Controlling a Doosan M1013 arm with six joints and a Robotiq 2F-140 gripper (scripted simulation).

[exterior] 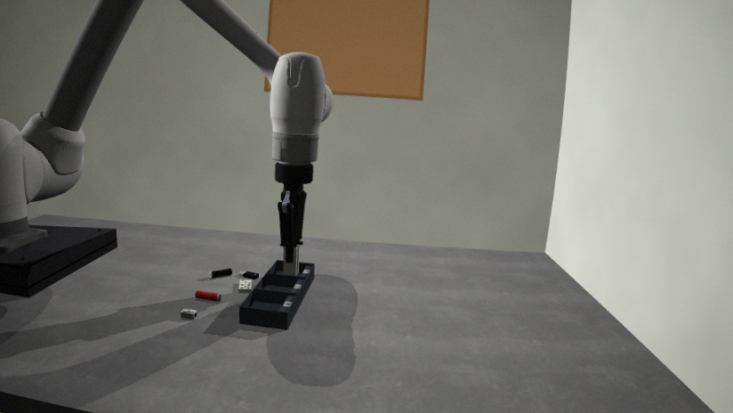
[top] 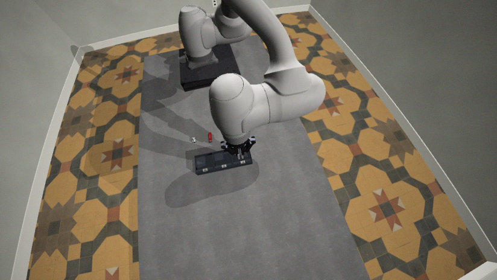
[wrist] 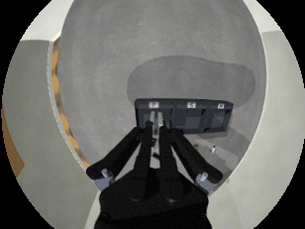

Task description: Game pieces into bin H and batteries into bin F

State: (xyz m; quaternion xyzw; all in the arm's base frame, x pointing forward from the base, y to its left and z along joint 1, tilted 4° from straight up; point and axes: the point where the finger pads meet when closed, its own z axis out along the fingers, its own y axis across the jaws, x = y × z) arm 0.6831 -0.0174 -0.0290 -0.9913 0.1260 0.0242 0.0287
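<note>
bin labels (top: pixel 205 169) (exterior: pixel 287 303) (wrist: pixel 221 106): too small to read surely | arm's upper part (top: pixel 243 3) (exterior: pixel 205 7): cut off

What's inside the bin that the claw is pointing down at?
Nothing shows in the visible part of the bin. The claw and the bin's walls cover the rest, so I can't tell what's there.

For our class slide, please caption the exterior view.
Robot hand above a dark three-compartment tray, red cylinder nearby.
</note>
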